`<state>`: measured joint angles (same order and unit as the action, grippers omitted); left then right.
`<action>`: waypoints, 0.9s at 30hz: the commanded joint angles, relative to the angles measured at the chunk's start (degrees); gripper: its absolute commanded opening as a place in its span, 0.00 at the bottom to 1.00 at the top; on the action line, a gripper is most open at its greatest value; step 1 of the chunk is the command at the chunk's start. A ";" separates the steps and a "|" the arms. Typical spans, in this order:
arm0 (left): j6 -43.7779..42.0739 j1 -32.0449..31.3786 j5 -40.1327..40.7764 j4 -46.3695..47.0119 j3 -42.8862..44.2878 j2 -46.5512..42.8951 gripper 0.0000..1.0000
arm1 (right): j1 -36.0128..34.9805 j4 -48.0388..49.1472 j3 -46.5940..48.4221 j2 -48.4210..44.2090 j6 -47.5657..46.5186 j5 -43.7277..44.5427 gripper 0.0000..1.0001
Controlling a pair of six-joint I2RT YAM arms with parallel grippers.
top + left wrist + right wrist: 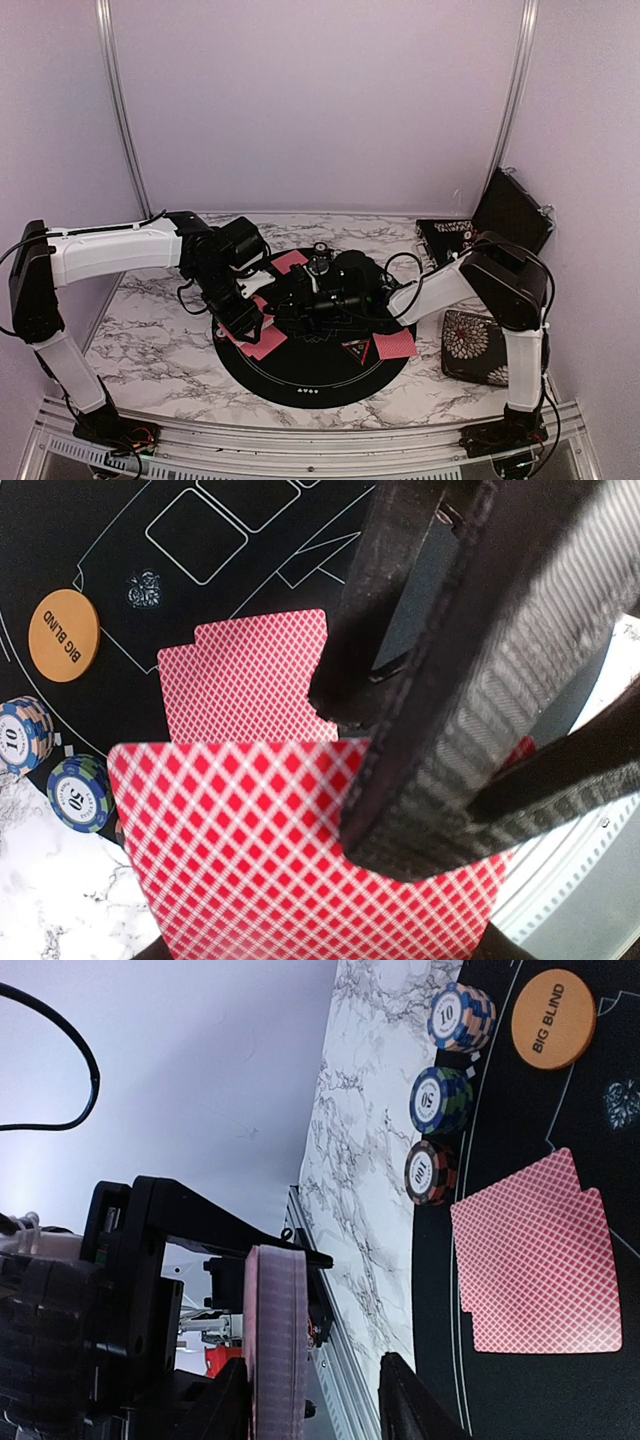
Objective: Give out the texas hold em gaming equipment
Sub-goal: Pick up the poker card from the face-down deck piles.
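Above white marbled bench, mid-deal, left gripper clamped red-backed card deck; right gripper, closure untellable, likely needed to pinch one card.

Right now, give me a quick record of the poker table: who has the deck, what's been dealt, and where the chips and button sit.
left gripper: shut on the deck of cards, holding it on edge
right gripper: open, fingers at the deck
dealt cards: several, face down, overlapping, on the black mat
chip stacks: three in a row along the mat's edge, marked 10, 50, 100
Big Blind button: orange, on the mat beside the 10 stack
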<state>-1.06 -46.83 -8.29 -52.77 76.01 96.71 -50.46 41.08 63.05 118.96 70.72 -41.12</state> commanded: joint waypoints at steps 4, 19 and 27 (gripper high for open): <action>-0.26 0.04 -0.32 0.52 0.55 -2.12 0.55 | 0.75 -3.19 -1.27 -2.28 -1.32 1.24 0.42; -0.34 0.12 -0.41 0.65 0.15 -1.94 0.55 | 1.04 -3.12 -1.94 -5.48 -1.53 1.06 0.42; -0.20 0.07 -0.36 0.65 0.07 -1.87 0.55 | 0.98 -2.10 -3.51 -7.41 -0.69 1.08 0.41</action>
<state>-1.06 -46.83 -8.49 -52.66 76.01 96.71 -49.78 38.50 60.25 113.78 70.06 -40.38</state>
